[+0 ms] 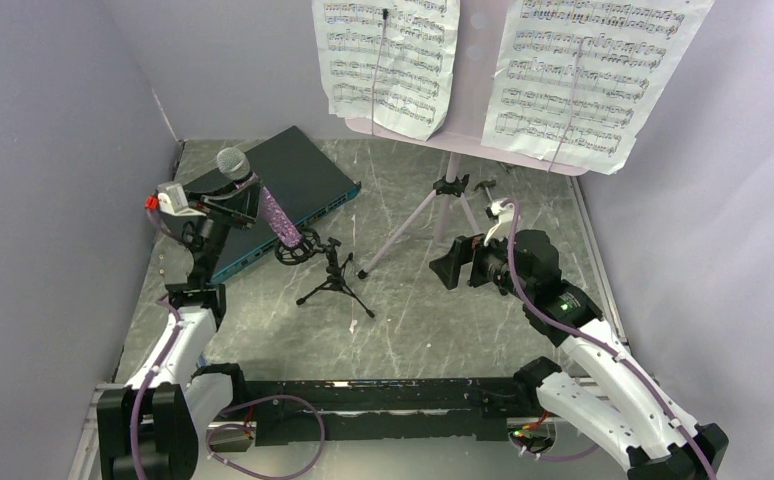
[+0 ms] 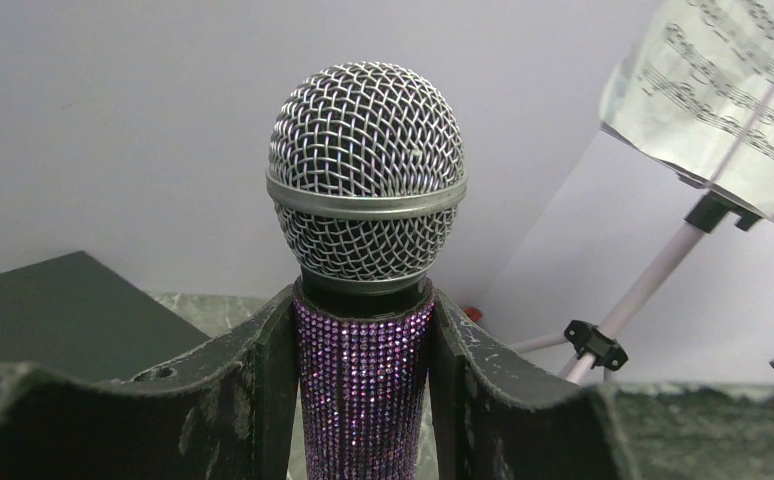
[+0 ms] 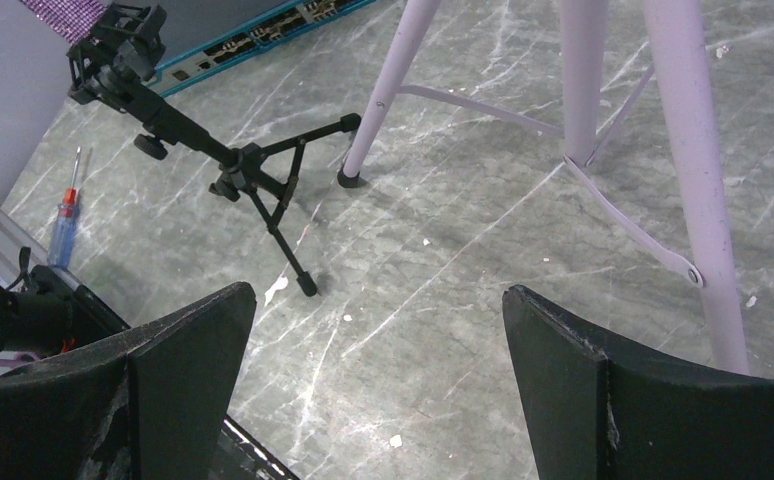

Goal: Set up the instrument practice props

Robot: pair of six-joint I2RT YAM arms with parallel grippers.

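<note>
Grey marbled tabletop (image 1: 433, 320) before us carries the pale-lilac music stand on its tripod (image 1: 450, 190) at the back, with two white sheet-music pages (image 1: 388, 60) on it. Our left pincer (image 2: 363, 340) grips the purple glitter microphone (image 2: 365, 170), which is tilted with its tail near the small black tripod mic stand (image 1: 335, 275). Our right pincer (image 3: 378, 300) gapes wide beside the tripod's legs.

A small black tripod mic stand (image 1: 335, 275) and pale-lilac metal music-stand legs (image 1: 408, 228) are standing mid-table; grey marbled tabletop (image 1: 433, 330) between and before them is lying open.
</note>
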